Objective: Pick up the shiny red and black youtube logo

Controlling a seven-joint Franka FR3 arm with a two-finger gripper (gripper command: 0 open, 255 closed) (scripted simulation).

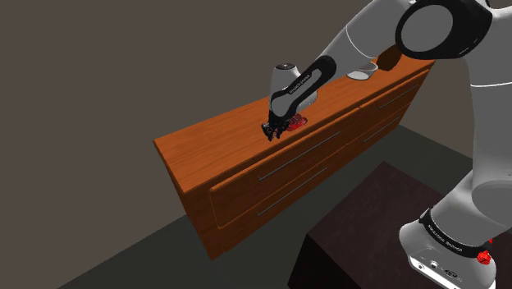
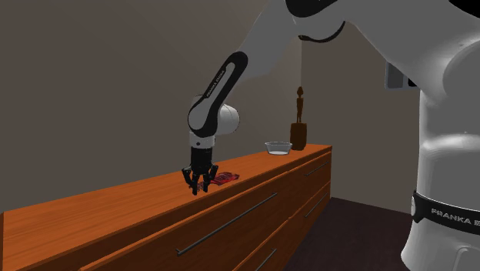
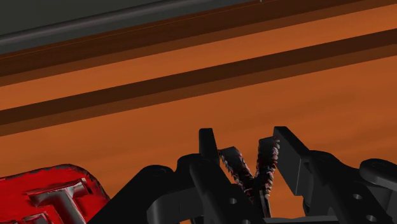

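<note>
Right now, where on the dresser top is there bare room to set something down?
The widest bare stretch of the dresser top runs from the claw to the second exterior view's left end. A shorter patch lies between the red logo and the clear bowl. The far end, with bowl and dark figurine, is crowded.

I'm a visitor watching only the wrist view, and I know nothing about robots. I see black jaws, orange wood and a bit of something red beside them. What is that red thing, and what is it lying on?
Observer: It's a flat red and black logo. It lies on top of a long wooden dresser with drawers, on the second exterior view's right of the jaws.
Operator: Is anything else on that dresser?
Observer: Yes. A clear bowl and a dark figurine stand at the far end, well past the logo.
</note>
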